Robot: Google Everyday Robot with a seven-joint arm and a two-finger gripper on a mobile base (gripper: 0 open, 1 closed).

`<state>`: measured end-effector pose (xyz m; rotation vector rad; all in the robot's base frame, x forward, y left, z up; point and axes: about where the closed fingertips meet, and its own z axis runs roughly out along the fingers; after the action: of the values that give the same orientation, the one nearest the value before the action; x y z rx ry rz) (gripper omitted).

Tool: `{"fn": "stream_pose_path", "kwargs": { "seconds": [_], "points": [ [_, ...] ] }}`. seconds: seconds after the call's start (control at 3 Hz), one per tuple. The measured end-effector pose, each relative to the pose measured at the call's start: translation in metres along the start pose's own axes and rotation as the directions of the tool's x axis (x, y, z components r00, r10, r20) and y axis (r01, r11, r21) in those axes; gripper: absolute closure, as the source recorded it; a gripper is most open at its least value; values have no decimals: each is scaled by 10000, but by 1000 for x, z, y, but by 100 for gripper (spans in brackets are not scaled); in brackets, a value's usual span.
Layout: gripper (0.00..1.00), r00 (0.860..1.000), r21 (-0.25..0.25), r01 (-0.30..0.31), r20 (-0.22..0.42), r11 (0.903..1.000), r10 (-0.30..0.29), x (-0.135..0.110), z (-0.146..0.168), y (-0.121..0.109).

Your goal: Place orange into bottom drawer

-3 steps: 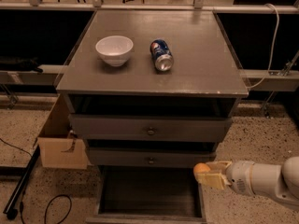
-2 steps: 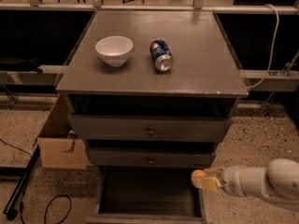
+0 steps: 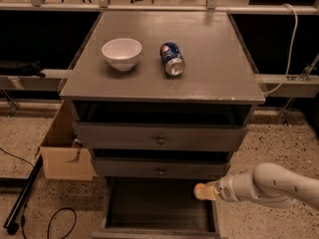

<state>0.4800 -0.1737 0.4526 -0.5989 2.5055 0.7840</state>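
Observation:
The bottom drawer (image 3: 159, 210) is pulled open at the foot of the grey cabinet, and its dark interior is bare. My gripper (image 3: 203, 191) reaches in from the right at the drawer's right rim, just above its inside. A small round pale-orange shape, the orange (image 3: 200, 191), sits at the gripper's tip and is held there. The two upper drawers with round knobs (image 3: 160, 140) are closed.
On the cabinet top stand a white bowl (image 3: 122, 53) and a blue soda can (image 3: 172, 59) lying on its side. A cardboard box (image 3: 62, 151) sits on the floor left of the cabinet. Black cables (image 3: 30, 198) lie on the floor at the lower left.
My gripper with the orange has moved left and slightly down, from beside the cabinet's right edge to over the right rim of the open bottom drawer.

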Motion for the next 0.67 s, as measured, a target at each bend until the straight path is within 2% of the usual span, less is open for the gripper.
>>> {"fn": "stream_pose_path", "kwargs": {
  "seconds": [0.33,0.67],
  "points": [
    [100,10000,-10,-10,-12,10000,9,0,2,-1],
    [100,9995,-179,-286,150,9994,288,3,12,-5]
  ]
}}
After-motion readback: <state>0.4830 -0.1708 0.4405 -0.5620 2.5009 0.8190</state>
